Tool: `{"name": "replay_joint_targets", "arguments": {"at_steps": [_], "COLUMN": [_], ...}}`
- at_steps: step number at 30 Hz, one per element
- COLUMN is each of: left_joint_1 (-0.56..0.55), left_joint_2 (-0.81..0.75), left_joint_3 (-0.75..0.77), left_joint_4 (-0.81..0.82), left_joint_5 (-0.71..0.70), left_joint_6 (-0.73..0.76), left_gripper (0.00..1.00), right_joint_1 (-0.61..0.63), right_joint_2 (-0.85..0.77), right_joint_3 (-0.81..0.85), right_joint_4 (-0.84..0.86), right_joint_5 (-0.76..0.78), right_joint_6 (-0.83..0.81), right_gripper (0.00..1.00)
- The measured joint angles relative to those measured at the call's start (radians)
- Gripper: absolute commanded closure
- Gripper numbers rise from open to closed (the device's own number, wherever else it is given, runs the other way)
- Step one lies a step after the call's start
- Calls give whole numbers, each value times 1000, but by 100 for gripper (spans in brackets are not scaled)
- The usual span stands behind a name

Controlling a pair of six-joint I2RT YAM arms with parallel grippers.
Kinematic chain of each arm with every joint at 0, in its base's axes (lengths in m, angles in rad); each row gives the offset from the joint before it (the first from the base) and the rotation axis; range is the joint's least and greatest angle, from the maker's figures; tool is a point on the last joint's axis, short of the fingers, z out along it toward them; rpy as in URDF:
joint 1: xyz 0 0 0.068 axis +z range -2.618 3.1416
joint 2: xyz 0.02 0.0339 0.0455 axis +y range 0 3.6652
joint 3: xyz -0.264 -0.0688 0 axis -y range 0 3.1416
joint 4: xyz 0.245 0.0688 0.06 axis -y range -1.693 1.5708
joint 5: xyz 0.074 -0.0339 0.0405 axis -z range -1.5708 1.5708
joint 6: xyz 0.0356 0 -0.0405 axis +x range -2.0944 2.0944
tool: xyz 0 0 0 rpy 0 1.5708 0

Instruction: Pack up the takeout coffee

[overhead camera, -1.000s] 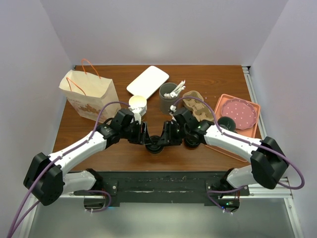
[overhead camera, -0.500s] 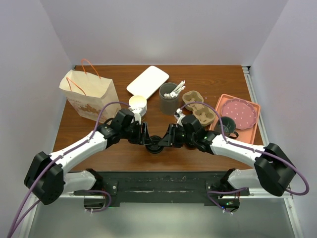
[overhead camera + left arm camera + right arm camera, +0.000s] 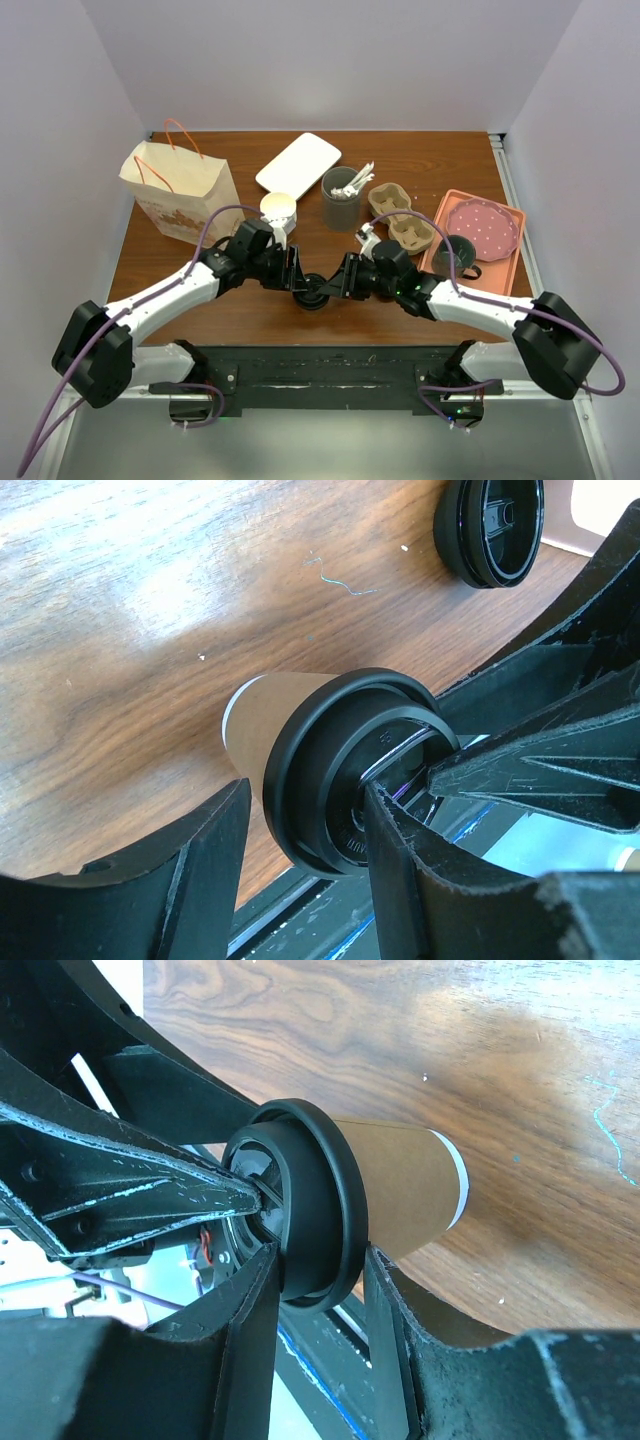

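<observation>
One coffee (image 3: pixel 313 293), two grippers on it: it stands upright at the middle of the table's (image 3: pixel 420 150) near edge, black lid up, long axis vertical. The right gripper (image 3: pixel 332 288) is clamped across the lid's rim. The left gripper (image 3: pixel 299 282) straddles the same lid, but I can't tell whether it's squeezing.

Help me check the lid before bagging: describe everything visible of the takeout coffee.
The takeout coffee is a small paper cup, tan-brown in the wrist views with a pale band at its base. It is capped by a round black plastic lid with a raised rim, which looks seated all round. It stands upright on the wooden table near the front edge, between the arms. The left gripper and right gripper flank the lid from opposite sides; whether either clamps it is unclear.
</observation>
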Motion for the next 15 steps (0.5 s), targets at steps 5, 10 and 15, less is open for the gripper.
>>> {"name": "replay_joint_targets", "arguments": {"at_steps": [5,10,15], "left_joint_1": [0,-2,-3], "left_joint_2": [6,10,10], "left_joint_3": [14,28,32], "left_joint_4": [-14,-31,-40], "left_joint_5": [-1,-6,-11], "left_joint_6": [-2,-2,-2], "left_gripper": [47,46,47], "right_joint_1": [1,6,6], "right_joint_2": [-24,-27,-7], "right_joint_3": [21,120,224], "right_joint_4": [-42,-236,-399], "right_joint_5": [10,52,60], "right_joint_6": [-8,-50,-91], "right_gripper": [49,41,39]}}
